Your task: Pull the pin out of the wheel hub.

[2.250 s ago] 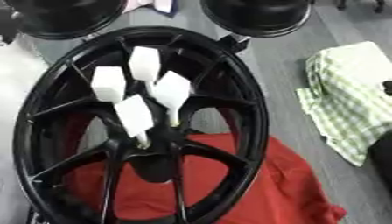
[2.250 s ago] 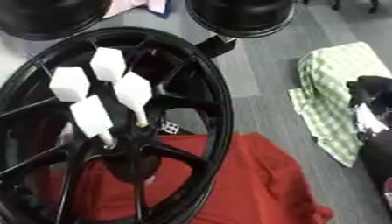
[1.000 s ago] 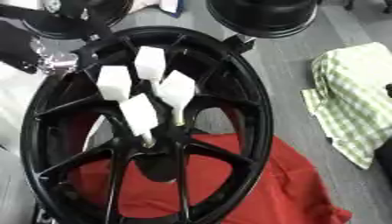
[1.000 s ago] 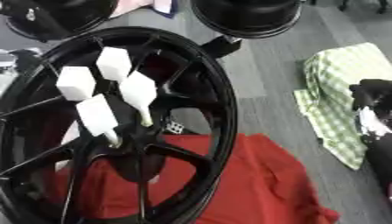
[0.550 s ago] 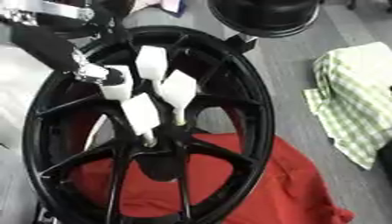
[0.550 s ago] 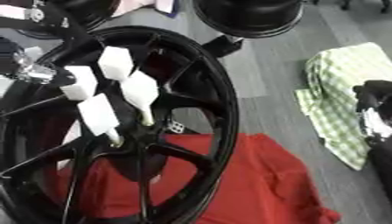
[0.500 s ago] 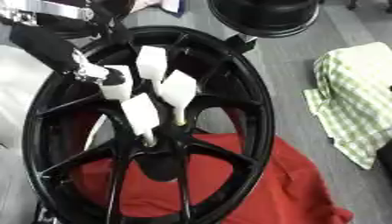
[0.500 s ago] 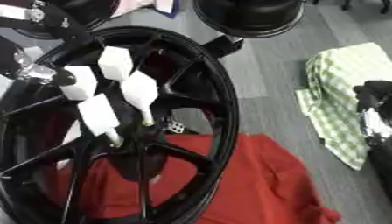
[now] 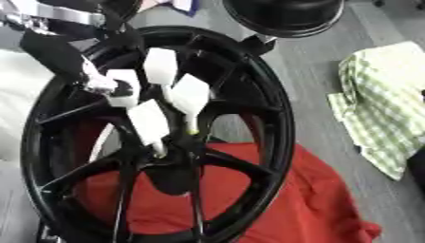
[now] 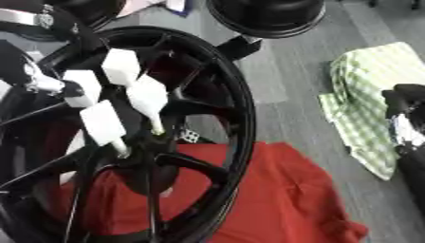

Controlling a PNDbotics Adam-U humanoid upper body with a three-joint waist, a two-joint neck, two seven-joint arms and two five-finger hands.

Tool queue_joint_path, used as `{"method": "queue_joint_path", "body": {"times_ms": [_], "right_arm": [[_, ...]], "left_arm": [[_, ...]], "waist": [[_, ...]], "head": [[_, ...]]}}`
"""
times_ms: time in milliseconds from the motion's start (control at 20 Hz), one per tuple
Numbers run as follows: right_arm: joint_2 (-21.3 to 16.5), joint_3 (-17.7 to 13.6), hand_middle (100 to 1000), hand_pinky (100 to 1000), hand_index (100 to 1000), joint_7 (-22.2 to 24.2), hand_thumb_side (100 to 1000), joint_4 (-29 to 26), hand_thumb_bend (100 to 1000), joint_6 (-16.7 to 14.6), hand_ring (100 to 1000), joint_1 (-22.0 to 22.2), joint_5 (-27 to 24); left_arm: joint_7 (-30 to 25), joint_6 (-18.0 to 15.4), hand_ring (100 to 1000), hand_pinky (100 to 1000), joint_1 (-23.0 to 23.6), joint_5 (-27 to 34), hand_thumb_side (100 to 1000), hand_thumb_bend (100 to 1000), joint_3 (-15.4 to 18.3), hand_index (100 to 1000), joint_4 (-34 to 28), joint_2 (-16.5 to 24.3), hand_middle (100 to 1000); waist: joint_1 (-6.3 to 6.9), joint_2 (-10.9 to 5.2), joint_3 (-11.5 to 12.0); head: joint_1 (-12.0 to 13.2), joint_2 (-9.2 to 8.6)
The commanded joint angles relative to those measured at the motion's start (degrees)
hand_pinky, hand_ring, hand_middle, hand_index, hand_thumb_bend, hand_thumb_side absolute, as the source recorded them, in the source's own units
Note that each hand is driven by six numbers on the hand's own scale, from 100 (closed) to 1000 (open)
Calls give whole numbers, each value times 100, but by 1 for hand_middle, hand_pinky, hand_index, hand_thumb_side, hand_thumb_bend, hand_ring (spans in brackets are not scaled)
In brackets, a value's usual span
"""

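Note:
A black spoked wheel hub lies over a red cloth. Several pins with white block handles stand in its centre: one at the back, one on the right, one at the front and one on the left. My left hand reaches in from the upper left, and its fingertips and thumb pinch the handle of the left pin. My right hand shows only as a dark shape at the right edge, away from the wheel.
The red cloth spreads under the wheel's near side on grey floor. A green checked cloth lies at the right. Another round black object sits just beyond the wheel. Something white lies at the left.
My left hand has come in from the upper left, moved down across the rim and closed on the left pin's handle. The pins still stand in the hub.

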Motion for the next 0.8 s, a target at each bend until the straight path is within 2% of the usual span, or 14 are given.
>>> {"method": "queue_joint_path", "body": {"times_ms": [50,500,800], "right_arm": [[-109,-28,536,835,697,3,251,-107,139,6,764,-32,-29],[-71,-28,536,835,696,14,254,-107,138,43,765,-55,-27],[-40,-25,536,836,697,21,256,-107,137,67,765,-70,-25]], "left_arm": [[-24,-27,877,885,-42,-72,559,441,33,938,-124,166,847],[-24,-111,882,861,77,-733,511,442,50,914,-180,233,831],[-24,-86,870,846,126,-905,481,413,74,910,-173,231,815]], "waist": [[-4,-73,-14],[20,-38,-47],[22,-12,-48]], "head": [[-45,-116],[-41,-194],[-31,-221]]}}
